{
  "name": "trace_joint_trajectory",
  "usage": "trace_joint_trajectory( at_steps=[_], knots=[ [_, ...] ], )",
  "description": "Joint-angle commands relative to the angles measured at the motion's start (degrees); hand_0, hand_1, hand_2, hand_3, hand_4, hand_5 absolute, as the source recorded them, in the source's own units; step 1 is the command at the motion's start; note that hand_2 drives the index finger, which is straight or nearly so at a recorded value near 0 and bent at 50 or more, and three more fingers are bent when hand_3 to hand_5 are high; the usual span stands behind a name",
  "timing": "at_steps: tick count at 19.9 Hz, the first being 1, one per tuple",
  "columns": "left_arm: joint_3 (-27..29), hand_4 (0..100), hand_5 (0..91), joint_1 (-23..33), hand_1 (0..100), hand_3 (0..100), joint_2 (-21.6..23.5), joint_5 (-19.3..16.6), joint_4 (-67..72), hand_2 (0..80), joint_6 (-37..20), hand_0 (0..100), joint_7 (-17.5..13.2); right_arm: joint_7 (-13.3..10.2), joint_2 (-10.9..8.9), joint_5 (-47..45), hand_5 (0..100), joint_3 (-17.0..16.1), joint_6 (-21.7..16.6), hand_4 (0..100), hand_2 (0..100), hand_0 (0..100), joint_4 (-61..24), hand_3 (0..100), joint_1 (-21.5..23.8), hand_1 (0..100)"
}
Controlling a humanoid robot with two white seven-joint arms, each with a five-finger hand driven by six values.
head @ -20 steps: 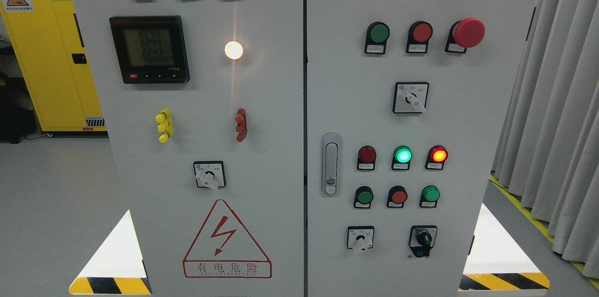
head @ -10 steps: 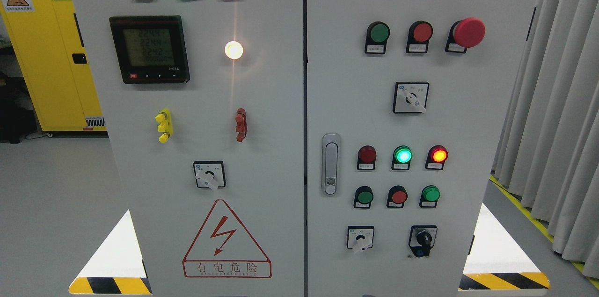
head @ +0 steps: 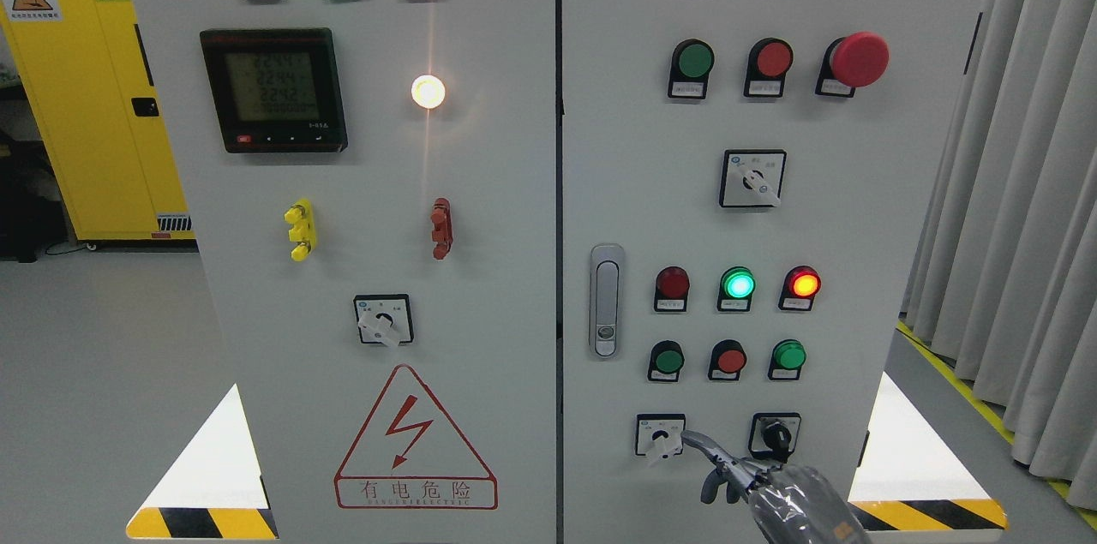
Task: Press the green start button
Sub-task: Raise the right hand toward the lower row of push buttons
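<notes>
Our right hand (head: 728, 475), grey and wrapped in clear plastic, comes in at the bottom edge right of the middle, low in front of the right door of the tall light-grey control cabinet (head: 857, 210). One finger (head: 698, 443) points up and to the left while the others are curled under the palm, and the hand holds nothing; we judge this to be the shape for a press, since a single tip can meet one button without brushing its neighbours. That tip sits just beside the small white rotary selector switch (head: 660, 436) at the foot of the door, with the black key switch (head: 776, 439) to the right of it; whether it touches the panel we cannot tell from this angle. Several round green push buttons are on this door. The nearest are the dark green button (head: 668, 361) at the left of the row above the hand and the brighter green button (head: 788, 355) at the right of that row, either side of a flat red button (head: 730, 360). Another round green button (head: 692, 60) sits well above, beside the big red mushroom stop button (head: 859, 59). The labels are too small to read, so we cannot say which one is the start. We are early: no press is made yet, and the finger must rise. Our left arm does not show.
</notes>
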Motion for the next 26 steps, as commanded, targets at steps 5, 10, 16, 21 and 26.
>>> trace_joint_trajectory(
  at_steps=[5, 10, 16, 21, 26],
  knots=[
    [-0.02, 0, 0.0, -1.50, 56, 0, -0.16, 0.00, -1.58, 0.0, 0.06, 12, 0.00, 1.40, 0.24, 3.42, 88, 0.15, 0.94, 77, 0, 42, 0.56, 74, -4.97, 62],
    [-0.02, 0, 0.0, -1.50, 56, 0, -0.07, 0.00, -1.58, 0.0, 0.06, 12, 0.00, 1.49, 0.33, 3.60, 88, 0.24, 1.21, 77, 0, 44, 3.90, 74, -5.76, 62],
    [-0.02, 0, 0.0, -1.50, 56, 0, -0.16, 0.00, -1.58, 0.0, -0.02, 12, 0.00, 1.40, 0.42, 3.60, 88, 0.50, 1.56, 77, 0, 46, 6.98, 73, -8.31, 62],
    [-0.02, 0, 0.0, -1.50, 56, 0, -0.16, 0.00, -1.58, 0.0, -0.02, 12, 0.00, 1.40, 0.42, 3.60, 87, 2.08, 2.61, 77, 0, 46, 7.43, 73, -8.66, 61],
    [-0.02, 0, 0.0, -1.50, 56, 0, -0.16, 0.00, -1.58, 0.0, -0.02, 12, 0.00, 1.40, 0.42, 3.60, 87, 2.35, 3.75, 76, 0, 46, 7.77, 72, -9.10, 61]
  ],
)
